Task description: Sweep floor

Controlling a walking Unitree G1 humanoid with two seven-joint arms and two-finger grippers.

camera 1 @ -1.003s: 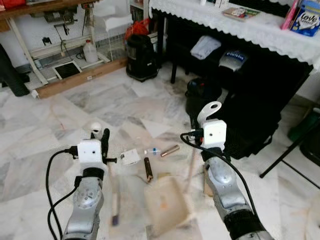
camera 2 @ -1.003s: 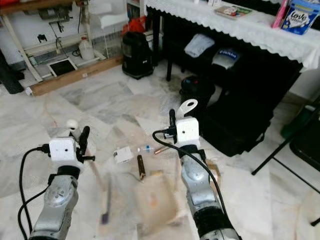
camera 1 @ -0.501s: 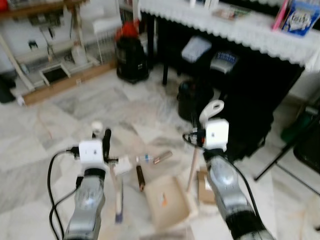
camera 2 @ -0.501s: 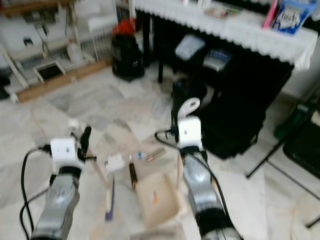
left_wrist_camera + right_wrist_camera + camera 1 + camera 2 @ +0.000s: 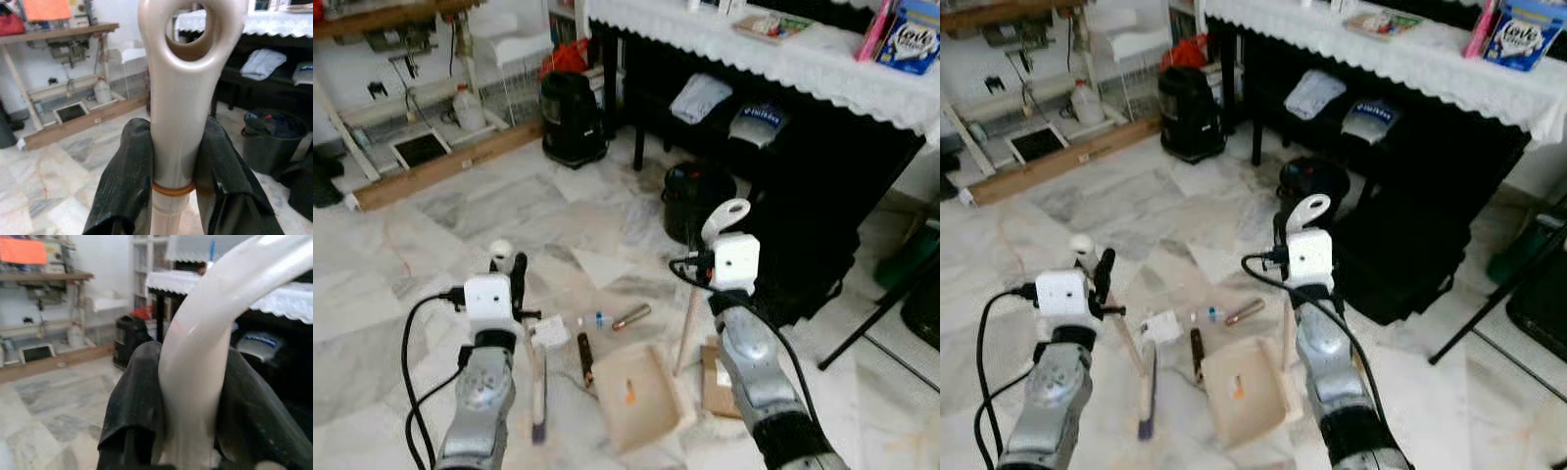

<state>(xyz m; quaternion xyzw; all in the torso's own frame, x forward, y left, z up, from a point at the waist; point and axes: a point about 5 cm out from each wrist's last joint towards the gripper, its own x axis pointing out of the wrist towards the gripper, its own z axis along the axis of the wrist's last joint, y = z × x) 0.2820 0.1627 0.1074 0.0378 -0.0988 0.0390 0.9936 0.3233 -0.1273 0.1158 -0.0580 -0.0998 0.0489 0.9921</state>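
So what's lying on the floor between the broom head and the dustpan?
In the left eye view, a dark brown tube lies on the marble between the broom head and the dustpan.

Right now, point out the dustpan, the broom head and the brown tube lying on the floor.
dustpan [image 5: 636, 395]: left eye view, on its tan tray.
broom head [image 5: 539, 427]: left eye view, on the purple bristles.
brown tube [image 5: 583, 356]: left eye view, mid-length of its body.
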